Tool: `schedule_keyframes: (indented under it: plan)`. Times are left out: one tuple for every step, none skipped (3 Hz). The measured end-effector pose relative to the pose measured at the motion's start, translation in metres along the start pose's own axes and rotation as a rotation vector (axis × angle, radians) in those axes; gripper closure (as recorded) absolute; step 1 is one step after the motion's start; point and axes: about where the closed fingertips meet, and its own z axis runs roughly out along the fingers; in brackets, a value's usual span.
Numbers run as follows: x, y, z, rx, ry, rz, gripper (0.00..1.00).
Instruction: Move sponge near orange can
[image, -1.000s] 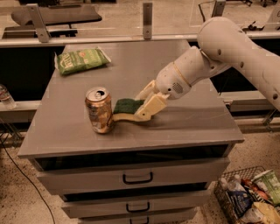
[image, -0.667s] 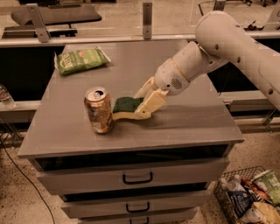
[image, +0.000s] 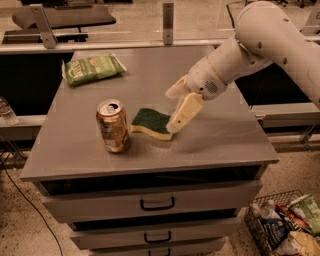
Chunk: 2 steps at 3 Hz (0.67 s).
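The orange can (image: 113, 126) stands upright on the grey cabinet top (image: 220, 135), near its front left. The sponge (image: 150, 123), dark green over pale yellow foam, lies flat just right of the can with a small gap between them. My gripper (image: 172, 111) is at the sponge's right end, a little above the top. Its cream fingers (image: 184, 112) are spread open and hold nothing. The tip of the near finger is close to the sponge's right edge.
A green chip bag (image: 92, 68) lies at the back left of the top. Drawers (image: 157, 204) sit below the front edge. A wire basket (image: 285, 227) of packets stands on the floor at the lower right. A bottle (image: 6, 111) stands at the far left.
My gripper has let go of the sponge and drawn back slightly up and to the right. The sponge stays beside the can, which has not moved.
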Motion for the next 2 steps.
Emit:
schedule_keyframes:
  plan:
    - [0.002,-0.013,-0.031,0.083,-0.002,0.005,0.0]
    - [0.013,-0.03,-0.079,0.19,-0.042,0.03,0.0]
